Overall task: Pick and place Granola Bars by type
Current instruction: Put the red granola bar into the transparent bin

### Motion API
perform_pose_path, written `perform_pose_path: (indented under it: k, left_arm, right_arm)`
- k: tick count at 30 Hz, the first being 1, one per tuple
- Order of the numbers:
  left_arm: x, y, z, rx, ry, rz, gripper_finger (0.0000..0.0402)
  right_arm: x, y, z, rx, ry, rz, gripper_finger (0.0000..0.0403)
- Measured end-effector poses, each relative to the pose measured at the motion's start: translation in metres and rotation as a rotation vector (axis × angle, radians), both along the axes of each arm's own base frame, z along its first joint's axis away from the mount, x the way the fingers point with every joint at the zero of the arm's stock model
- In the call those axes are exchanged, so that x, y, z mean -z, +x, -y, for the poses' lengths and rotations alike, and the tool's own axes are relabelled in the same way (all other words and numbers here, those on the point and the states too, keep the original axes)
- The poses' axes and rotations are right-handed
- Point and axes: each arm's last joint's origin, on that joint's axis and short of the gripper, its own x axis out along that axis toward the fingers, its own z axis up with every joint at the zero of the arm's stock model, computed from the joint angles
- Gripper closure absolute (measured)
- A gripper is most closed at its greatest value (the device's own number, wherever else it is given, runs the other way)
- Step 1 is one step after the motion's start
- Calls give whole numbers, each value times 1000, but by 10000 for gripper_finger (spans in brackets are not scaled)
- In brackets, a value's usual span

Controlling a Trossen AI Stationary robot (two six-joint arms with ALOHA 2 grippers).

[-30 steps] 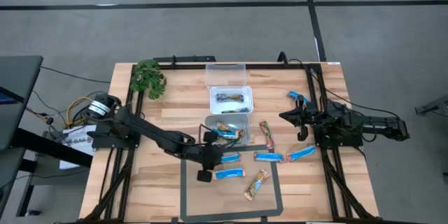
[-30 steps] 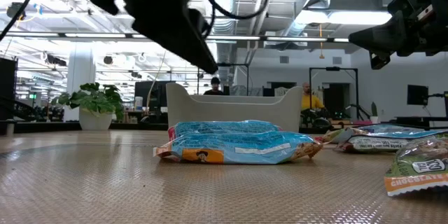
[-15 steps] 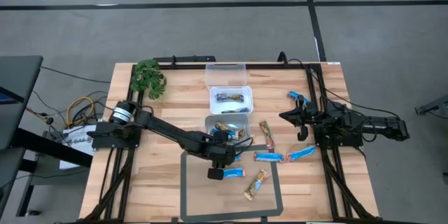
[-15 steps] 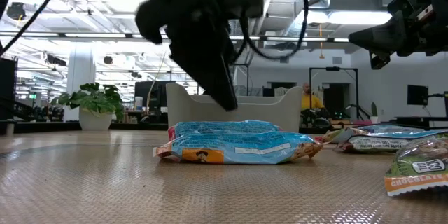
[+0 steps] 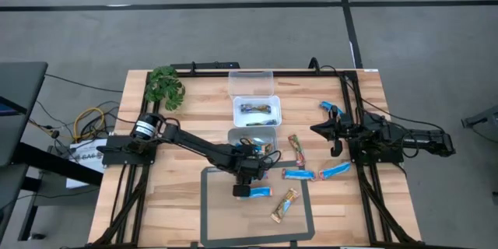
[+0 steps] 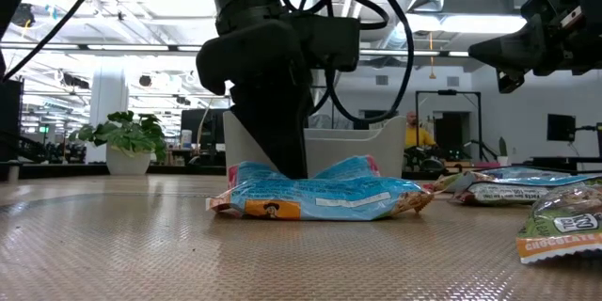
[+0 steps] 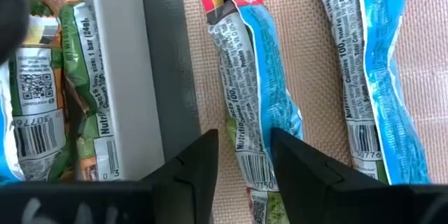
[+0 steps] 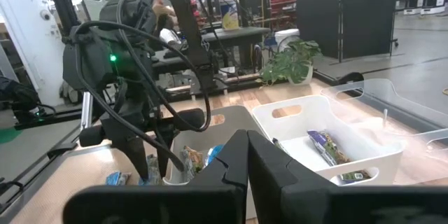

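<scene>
The pale wooden table [image 5: 179, 194] carried a grey-edged mat and two plastic bins [image 5: 250, 84]. The left gripper [image 7: 243, 155] stood low over the mat, its fingers [image 7: 192, 171] parted and straddling one end of a bright blue wrapped granola bar [image 7: 257, 115], not yet closed on it. The right gripper [image 5: 322, 130] hovered at the table's right edge with fingers together, empty. Other granola bars [image 5: 299, 174] lay scattered nearby.
</scene>
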Motion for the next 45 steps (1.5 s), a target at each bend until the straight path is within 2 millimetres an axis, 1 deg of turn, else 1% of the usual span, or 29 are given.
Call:
perform_pose_path:
  k: [7,14,21,28,32,41,43,45]
  left_arm:
    - [0,-1,2,20,-72,-21,275]
    - [-1,-1,3,24,-80,-26,275]
    - [-2,-1,6,62,-171,-43,275]
    - [-2,-1,7,66,-174,-43,280]
    - [-2,-1,7,61,-158,-39,304]
    - [-2,-1,7,68,-135,-32,392]
    - [-2,-1,7,69,-134,-32,398]
    - [-2,-1,7,69,-134,-32,394]
  right_arm:
    - [0,0,0,0,0,0,403]
    - [0,0,0,0,0,0,403]
    - [0,0,0,0,0,0,403]
    - [0,0,0,0,0,0,403]
    - [0,0,0,0,0,0,403]
    - [0,0,0,0,0,0,403]
    - [0,0,0,0,0,0,403]
    - [0,0,0,0,0,0,403]
